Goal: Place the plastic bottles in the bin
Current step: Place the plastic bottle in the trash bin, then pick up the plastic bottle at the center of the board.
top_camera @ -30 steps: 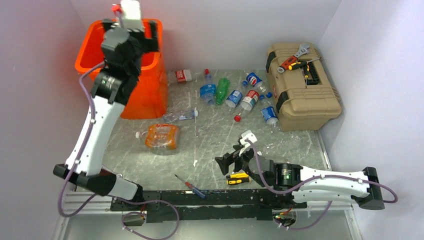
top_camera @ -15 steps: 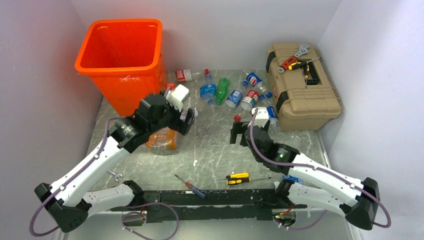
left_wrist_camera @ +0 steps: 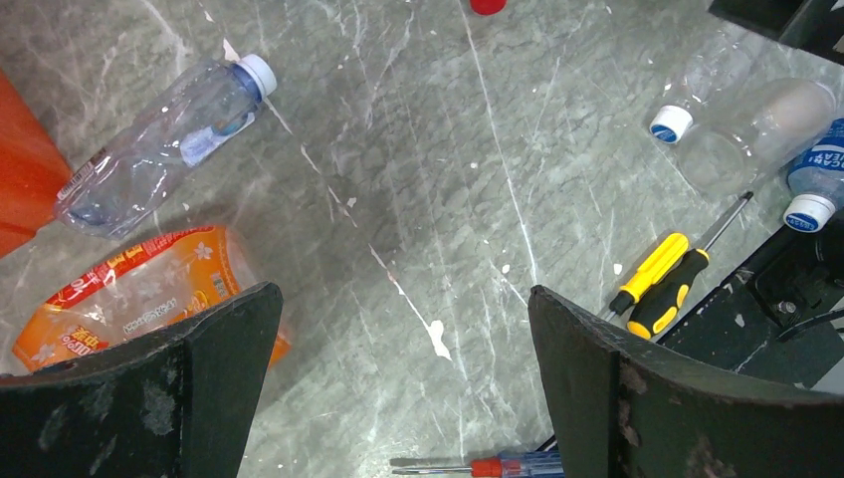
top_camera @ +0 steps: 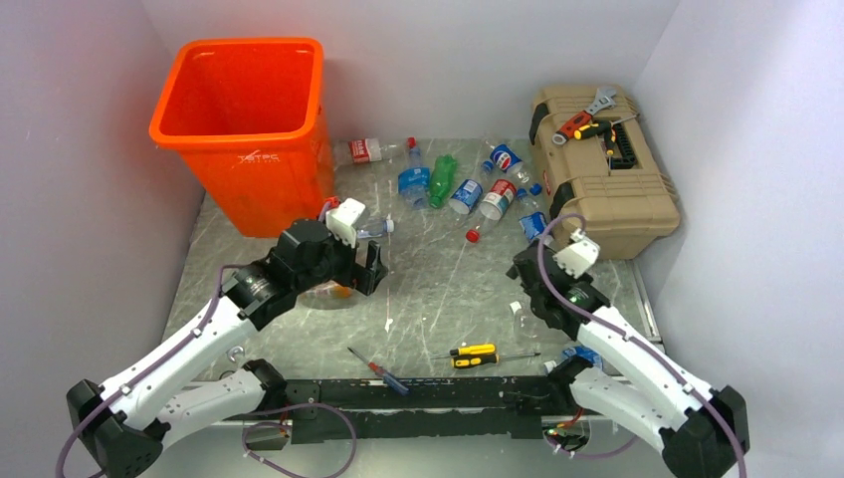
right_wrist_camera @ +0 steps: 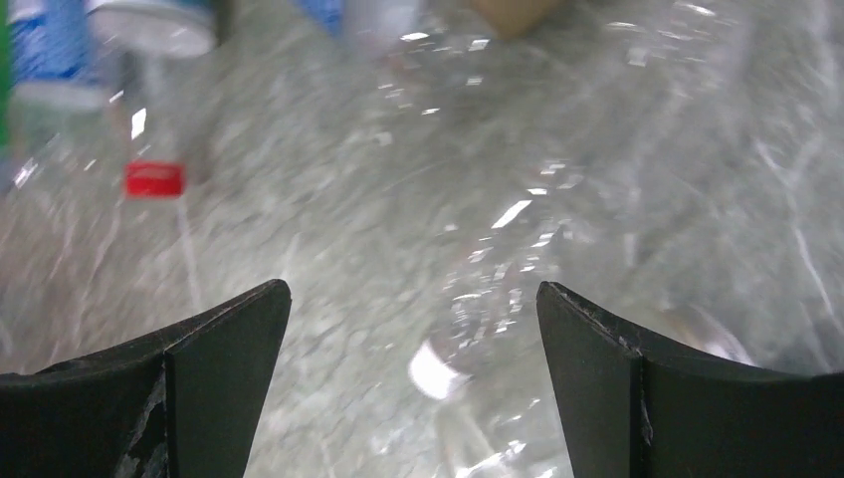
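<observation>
The orange bin (top_camera: 239, 110) stands at the back left. Several plastic bottles (top_camera: 468, 189) lie in a cluster at the back middle. My left gripper (top_camera: 370, 271) (left_wrist_camera: 403, 292) hangs open over bare table. An orange-labelled bottle (left_wrist_camera: 129, 294) lies beside its left finger, and a clear white-capped bottle (left_wrist_camera: 159, 144) lies further out by the bin. My right gripper (top_camera: 520, 284) (right_wrist_camera: 413, 289) is open above a clear bottle (right_wrist_camera: 498, 299) with a white cap, blurred in the right wrist view.
A tan toolbox (top_camera: 602, 189) with tools on top stands at the back right. A yellow-handled screwdriver (top_camera: 473, 354) (left_wrist_camera: 657, 284) and a blue-handled one (top_camera: 383, 372) lie near the front rail. A red cap (right_wrist_camera: 154, 179) is on a bottle with a red-and-white label.
My left arm swung down from over the bin to the table by the orange-labelled bottle. My right arm moved from the screwdrivers toward the right, near the toolbox.
</observation>
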### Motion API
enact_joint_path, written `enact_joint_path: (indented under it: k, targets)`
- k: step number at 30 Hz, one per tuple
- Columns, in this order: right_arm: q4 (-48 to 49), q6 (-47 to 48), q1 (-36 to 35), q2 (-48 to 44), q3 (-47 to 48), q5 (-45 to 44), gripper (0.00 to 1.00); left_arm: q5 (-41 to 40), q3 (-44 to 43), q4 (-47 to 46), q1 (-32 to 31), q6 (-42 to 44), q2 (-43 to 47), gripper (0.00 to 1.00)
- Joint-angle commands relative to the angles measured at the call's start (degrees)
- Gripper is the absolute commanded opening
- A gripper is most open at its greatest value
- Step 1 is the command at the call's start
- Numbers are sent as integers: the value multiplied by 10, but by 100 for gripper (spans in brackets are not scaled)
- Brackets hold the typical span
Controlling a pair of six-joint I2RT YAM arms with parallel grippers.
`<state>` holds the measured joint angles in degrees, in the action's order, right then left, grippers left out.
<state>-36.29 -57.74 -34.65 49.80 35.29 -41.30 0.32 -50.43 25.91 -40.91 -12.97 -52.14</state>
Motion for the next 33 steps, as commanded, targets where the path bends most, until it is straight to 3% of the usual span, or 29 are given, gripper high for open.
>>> enact_joint_path:
  k: [1, 6, 12, 20, 25, 33]
  targets:
    - [-29, -91, 74, -34, -34, 4, 99, -2, -21, 0, -1, -33, -11, 100]
    - [-31, -111, 138, -12, -37, 0, 99, 5, -17, -5, -1, -48, -7, 99]
    - [33, -106, 208, 39, -54, 39, 99, 13, -15, -4, -2, -53, 0, 99]
    - [90, -106, 236, 117, -73, 69, 94, 2, -18, 2, -6, -51, 3, 99]
    - [125, -98, 236, 143, -89, 92, 86, -1, -17, 2, -8, -51, 7, 99]
    - [136, -69, 233, 72, -97, 115, 65, -2, -18, 4, -8, -49, 2, 99]
